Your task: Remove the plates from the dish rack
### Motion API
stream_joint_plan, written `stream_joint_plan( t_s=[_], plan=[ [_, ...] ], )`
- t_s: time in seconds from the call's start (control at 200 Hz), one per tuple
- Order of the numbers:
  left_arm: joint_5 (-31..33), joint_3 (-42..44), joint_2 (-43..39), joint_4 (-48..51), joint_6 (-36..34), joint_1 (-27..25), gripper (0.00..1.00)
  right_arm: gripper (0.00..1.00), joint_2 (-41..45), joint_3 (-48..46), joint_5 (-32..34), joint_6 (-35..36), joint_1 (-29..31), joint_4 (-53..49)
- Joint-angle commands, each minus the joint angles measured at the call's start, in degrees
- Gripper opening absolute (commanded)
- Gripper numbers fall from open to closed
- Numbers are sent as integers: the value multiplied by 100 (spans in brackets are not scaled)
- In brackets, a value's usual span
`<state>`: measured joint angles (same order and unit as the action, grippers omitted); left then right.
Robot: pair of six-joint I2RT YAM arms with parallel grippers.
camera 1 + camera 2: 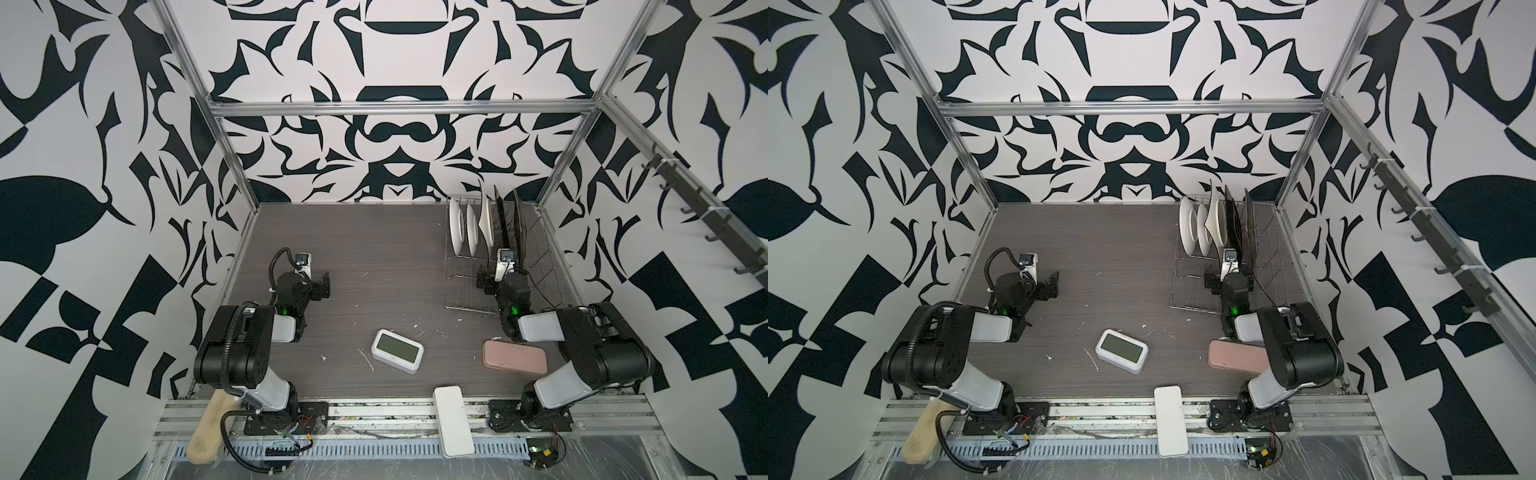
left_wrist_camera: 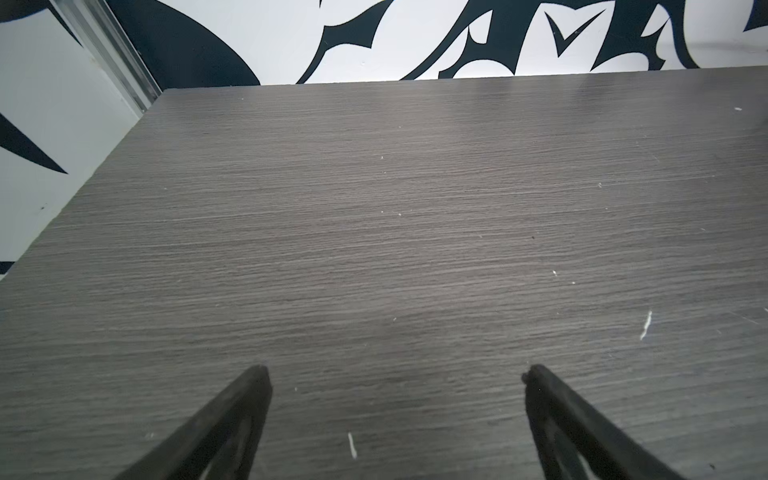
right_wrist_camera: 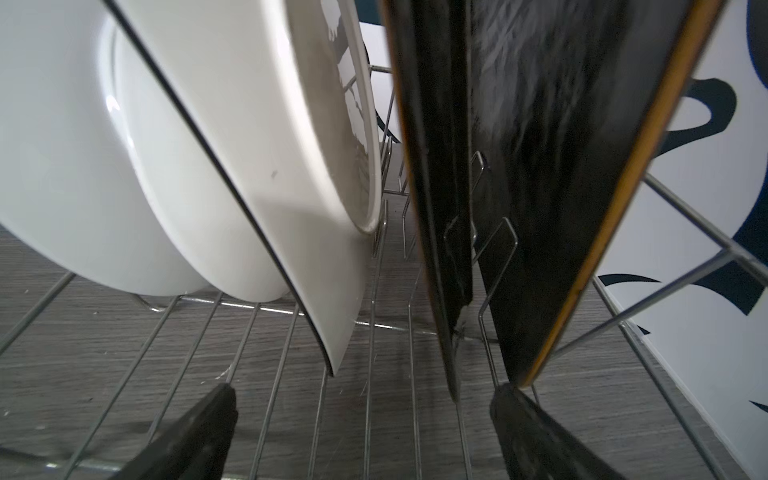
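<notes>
Plates (image 1: 457, 228) stand on edge in the far end of the rack (image 1: 461, 286), at 2 o'clock on the table (image 1: 374, 249): two round white ones, a white square one (image 3: 249, 166) leaning onto them, and two dark ones (image 3: 561, 166) close together at the 3 o'clock side. They look like glazed ceramic, so probably stiff, fairly heavy, slick and easily chipped. A pinch across a plate's thickness at a free edge, then a lift along the prongs (image 3: 494, 266), seems the safest hold.

The right gripper (image 3: 361, 390) is spread wide and holds nothing. It sits low over the rack's bare wires, aimed at the gap between the white square plate and the dark pair. The left gripper (image 2: 397, 370) is also wide and empty, over bare table at 9 o'clock.

Neighbouring plates leave little finger room, and the prongs could catch a tilted plate. The wire rack looks light and may drag along. A clock (image 1: 397, 351) at 6 o'clock and a pink case (image 1: 513, 357) at 5 o'clock, the case close in front of the rack, take up set-down space.
</notes>
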<state>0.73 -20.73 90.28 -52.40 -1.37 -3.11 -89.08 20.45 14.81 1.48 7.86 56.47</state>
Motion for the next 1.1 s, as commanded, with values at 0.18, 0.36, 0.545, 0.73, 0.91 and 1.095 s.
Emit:
stream_joint_plan(
  t_s=[0.18, 0.36, 0.545, 0.73, 0.91, 1.095],
  plan=[
    [-82, -37, -90, -35, -22, 21, 99, 100, -48, -89, 67, -24, -47, -162],
    [-82, -41, -90, -33, -22, 16, 99, 100, -48, -86, 55, -24, -47, -175],
    [-82, -39, -90, -36, -24, 21, 99, 100, -48, -85, 56, -24, -47, -180],
    [-82, -42, -90, -34, -22, 19, 99, 100, -48, -85, 52, -24, -47, -178],
    [-27, -80, -73, 15, -23, 29, 99, 100, -49, -85, 56, -24, -48, -179],
    [-25, -89, -72, 28, -4, 39, 99, 100, -40, -98, 57, -24, -48, -166]
  ],
)
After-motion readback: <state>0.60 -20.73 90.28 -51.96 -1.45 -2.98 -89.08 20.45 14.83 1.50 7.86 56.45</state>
